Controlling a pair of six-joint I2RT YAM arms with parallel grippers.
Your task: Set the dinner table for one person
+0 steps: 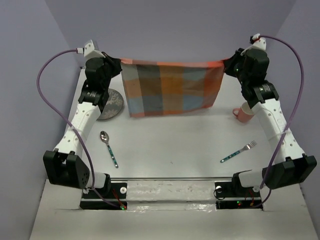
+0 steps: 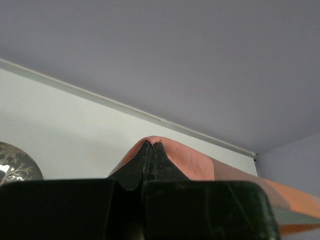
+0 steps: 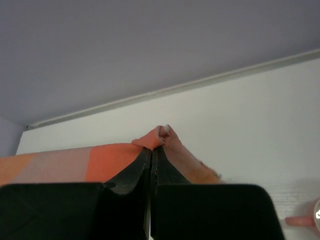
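Top external: cloth, both hands, prob. taut

A checked cloth taut between left end effector and right end effector, above the white dinner table.

- I see the dinner table as one large, flat, smooth white rectangular top, far bigger than anything else in view.
- It lies level, its long sides running left to right under my overhead camera.
- Its far edge meets the pale purple back wall. Both wrist cameras show that join as a thin straight seam.
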